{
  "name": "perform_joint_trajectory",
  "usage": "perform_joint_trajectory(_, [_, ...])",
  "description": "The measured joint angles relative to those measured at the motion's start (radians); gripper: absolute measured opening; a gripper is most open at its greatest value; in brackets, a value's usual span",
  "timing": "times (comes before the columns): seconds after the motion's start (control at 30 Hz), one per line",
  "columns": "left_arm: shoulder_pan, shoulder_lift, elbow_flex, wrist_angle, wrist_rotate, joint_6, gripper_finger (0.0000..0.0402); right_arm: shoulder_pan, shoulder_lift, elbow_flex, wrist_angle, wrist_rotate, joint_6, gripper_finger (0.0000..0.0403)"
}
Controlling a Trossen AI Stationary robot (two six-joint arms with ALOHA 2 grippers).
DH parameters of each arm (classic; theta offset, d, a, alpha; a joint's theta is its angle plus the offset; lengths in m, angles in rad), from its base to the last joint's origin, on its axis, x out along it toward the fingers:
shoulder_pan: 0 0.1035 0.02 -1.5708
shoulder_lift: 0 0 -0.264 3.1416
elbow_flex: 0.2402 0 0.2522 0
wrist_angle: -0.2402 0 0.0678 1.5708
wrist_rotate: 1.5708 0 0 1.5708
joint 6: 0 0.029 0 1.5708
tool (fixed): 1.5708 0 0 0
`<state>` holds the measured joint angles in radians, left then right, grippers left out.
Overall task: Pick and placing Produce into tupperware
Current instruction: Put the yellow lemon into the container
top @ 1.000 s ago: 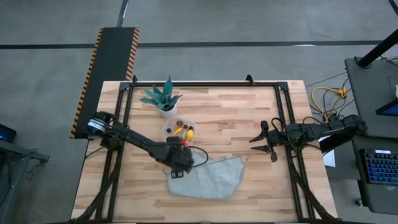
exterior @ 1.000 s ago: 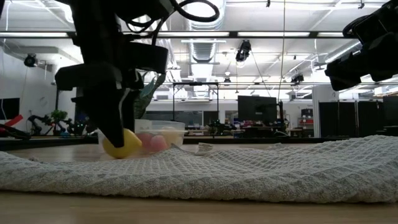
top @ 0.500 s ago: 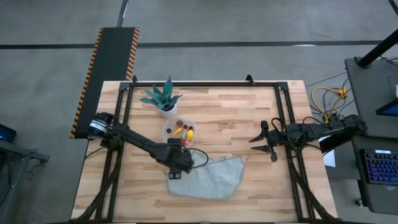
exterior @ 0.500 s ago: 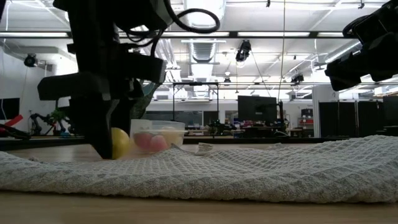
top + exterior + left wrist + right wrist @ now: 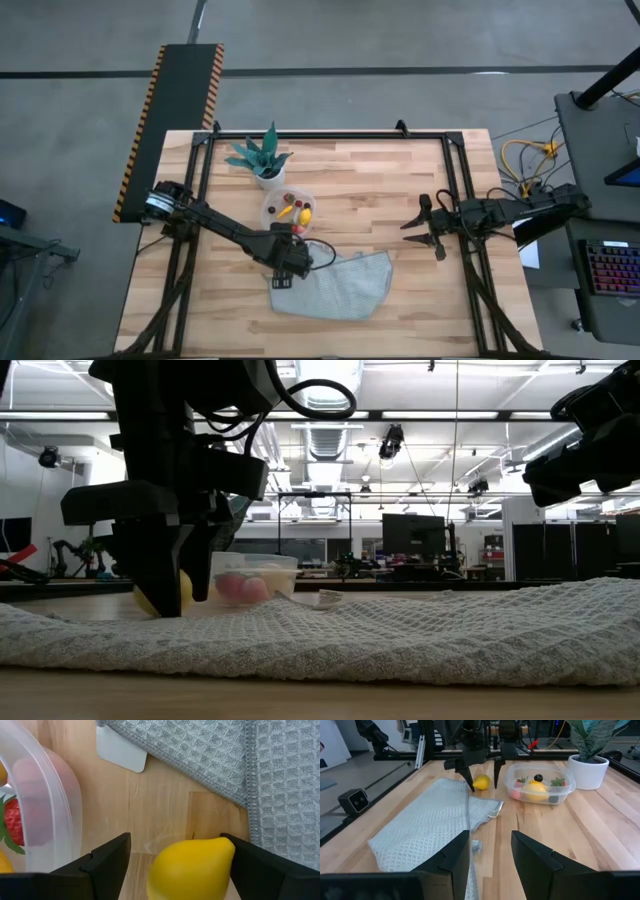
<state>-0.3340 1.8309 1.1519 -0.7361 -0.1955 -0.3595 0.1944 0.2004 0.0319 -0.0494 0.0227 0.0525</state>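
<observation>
— Where on the wooden table (image 5: 400,200)?
— Toward its left half, the left gripper (image 5: 175,855) stands wide open astride a yellow lemon (image 5: 192,867), just beside the clear tupperware (image 5: 288,209) and the grey cloth's (image 5: 335,285) edge.
— And the other arm?
— The right gripper (image 5: 425,226) waits near the right edge, fingers parted, holding nothing

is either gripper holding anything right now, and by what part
Nothing is held. The left gripper stands open astride the yellow lemon on the table, a gap showing on only one side. The right gripper is empty, off to the side.
</observation>
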Motion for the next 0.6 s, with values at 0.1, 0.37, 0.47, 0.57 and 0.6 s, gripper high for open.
perform_joint_trajectory(0.1, [0.0,0.0,0.0,-0.001,0.0,0.0,0.029,0.0,0.003,0.0,0.0,0.0,0.0,0.0137])
perform_joint_trajectory(0.37, [-0.002,0.0,0.0,-0.008,0.03,-0.002,0.029,0.0,0.014,0.0,0.0,0.0,0.0,0.0137])
perform_joint_trajectory(0.47, [-0.002,-0.001,0.0,-0.018,0.06,-0.025,0.029,0.0,0.014,0.0,0.0,0.0,0.0,0.0137])
perform_joint_trajectory(0.57, [-0.004,-0.001,0.001,-0.033,0.069,-0.027,0.029,0.0,0.014,0.0,0.0,0.0,0.0,0.0137])
perform_joint_trajectory(0.6, [-0.005,-0.001,0.001,-0.041,0.074,-0.027,0.029,0.0,0.014,0.0,0.0,0.0,0.0,0.0137])
